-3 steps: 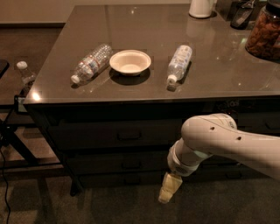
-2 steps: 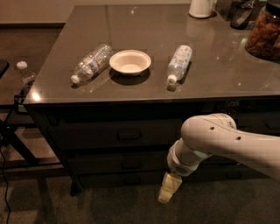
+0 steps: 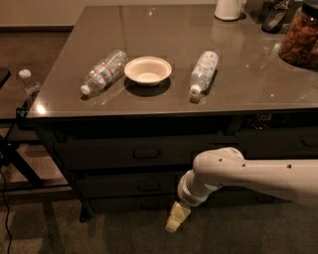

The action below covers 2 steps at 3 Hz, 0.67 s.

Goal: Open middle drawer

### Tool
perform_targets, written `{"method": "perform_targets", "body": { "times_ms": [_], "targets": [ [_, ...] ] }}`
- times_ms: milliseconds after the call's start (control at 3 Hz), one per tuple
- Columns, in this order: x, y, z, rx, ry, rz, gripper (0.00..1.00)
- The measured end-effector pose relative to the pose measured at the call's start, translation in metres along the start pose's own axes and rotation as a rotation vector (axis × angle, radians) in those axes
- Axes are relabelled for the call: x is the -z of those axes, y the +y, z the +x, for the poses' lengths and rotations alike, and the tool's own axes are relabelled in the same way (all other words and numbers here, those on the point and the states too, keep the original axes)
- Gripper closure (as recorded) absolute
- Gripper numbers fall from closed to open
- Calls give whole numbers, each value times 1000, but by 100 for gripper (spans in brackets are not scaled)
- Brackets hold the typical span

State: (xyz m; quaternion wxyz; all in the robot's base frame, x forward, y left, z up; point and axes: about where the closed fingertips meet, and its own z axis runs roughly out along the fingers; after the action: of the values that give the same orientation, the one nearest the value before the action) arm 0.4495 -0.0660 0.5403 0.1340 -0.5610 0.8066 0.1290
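The middle drawer (image 3: 114, 186) is a wide dark front with a small centre pull handle (image 3: 149, 187). It sits shut between a taller drawer (image 3: 99, 155) above and a slimmer drawer (image 3: 119, 204) below, under the grey countertop (image 3: 248, 84). My gripper (image 3: 177, 219) hangs from the white arm (image 3: 248, 173). It points down and left near the floor, below and to the right of the middle drawer's handle, and does not touch it.
On the countertop lie two plastic bottles (image 3: 103, 72) (image 3: 203, 71) with a white bowl (image 3: 147, 70) between them. A jar (image 3: 299, 37) and a white jug (image 3: 228, 8) stand at the back right. A black stand with a small bottle (image 3: 29, 83) is on the left.
The arm and gripper have shifted a little to the left and slightly down. The drawers and the things on the countertop have not moved.
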Motion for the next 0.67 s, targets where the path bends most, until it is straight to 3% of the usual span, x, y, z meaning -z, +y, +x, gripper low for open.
{"method": "perform_targets", "body": {
  "times_ms": [333, 667],
  "targets": [
    [0, 0, 0, 0, 0, 0, 0],
    [-25, -8, -6, -17, -33, -29, 0]
  ]
}}
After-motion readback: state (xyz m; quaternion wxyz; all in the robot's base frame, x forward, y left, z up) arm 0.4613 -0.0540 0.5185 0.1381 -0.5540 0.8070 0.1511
